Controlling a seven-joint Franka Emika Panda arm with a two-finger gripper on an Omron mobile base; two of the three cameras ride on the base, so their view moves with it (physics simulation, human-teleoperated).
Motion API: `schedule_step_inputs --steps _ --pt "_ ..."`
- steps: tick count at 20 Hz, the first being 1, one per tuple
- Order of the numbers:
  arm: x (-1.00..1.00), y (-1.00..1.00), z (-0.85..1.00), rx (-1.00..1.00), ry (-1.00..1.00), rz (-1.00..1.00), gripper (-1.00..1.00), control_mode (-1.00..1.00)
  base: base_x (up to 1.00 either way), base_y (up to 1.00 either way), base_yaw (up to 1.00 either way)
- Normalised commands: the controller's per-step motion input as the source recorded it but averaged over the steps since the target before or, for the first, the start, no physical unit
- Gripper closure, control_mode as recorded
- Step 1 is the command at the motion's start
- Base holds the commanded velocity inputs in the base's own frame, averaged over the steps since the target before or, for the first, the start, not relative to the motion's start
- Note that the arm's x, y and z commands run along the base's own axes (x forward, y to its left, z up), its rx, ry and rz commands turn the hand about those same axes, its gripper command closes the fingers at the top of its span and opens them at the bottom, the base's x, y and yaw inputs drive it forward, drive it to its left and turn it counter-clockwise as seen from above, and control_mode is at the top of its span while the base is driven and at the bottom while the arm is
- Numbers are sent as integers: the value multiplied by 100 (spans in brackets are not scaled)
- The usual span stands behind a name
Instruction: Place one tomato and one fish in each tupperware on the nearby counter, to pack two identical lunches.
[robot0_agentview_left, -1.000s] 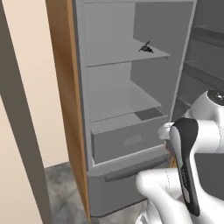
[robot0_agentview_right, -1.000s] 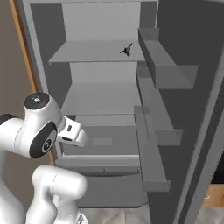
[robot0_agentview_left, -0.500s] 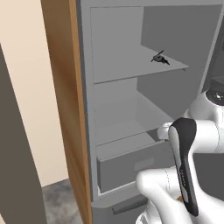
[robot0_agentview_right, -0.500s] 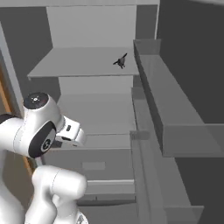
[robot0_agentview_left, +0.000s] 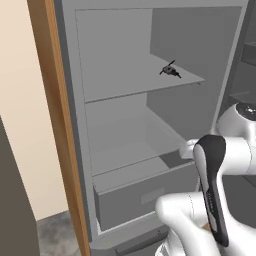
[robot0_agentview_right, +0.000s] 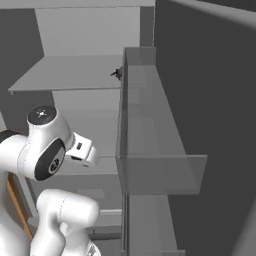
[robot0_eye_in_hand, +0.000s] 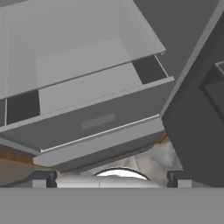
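A small dark thing (robot0_agentview_left: 171, 70) lies on the upper shelf of an open grey fridge, near the shelf's right front corner. It also shows in the right base view (robot0_agentview_right: 117, 74), and it is too small to tell whether it is the fish. The tomato, the tupperware and the counter are out of view. My gripper (robot0_eye_in_hand: 111, 180) is open, its fingertips (robot0_eye_in_hand: 43, 179) wide apart with nothing between them. It looks down over the fridge's pulled-out lower drawer (robot0_eye_in_hand: 96, 118). My arm's hand (robot0_agentview_left: 188, 149) hangs in front of the lower shelf.
The open fridge door with its clear bins (robot0_agentview_right: 150, 125) stands close on the right. A wooden side panel (robot0_agentview_left: 55, 125) and a beige wall (robot0_agentview_left: 20, 100) lie to the left. The middle shelf (robot0_agentview_left: 130, 150) is bare. Marbled floor (robot0_eye_in_hand: 153, 159) shows below the drawer.
The whole picture has shifted and the fridge looms larger: the base has driven closer. The arm holds the same pose relative to the base, and the gripper stays open.
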Motion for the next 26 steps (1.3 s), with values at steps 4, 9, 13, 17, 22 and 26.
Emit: schedule_step_inputs --steps 4,9,13,17,22,26 --pt "9 60 12 -1 -11 -14 -100 -100 0 0 0" --pt "0 14 70 0 -23 -16 -100 -100 0 0 0" --pt "0 0 94 0 -30 -13 -100 -100 0 0 0" --pt "0 -7 82 0 -25 -2 -100 -100 0 0 0" --pt "0 -19 77 0 -21 0 -100 -100 0 0 0" --pt "0 -11 65 0 -8 0 -100 -100 0 0 0"
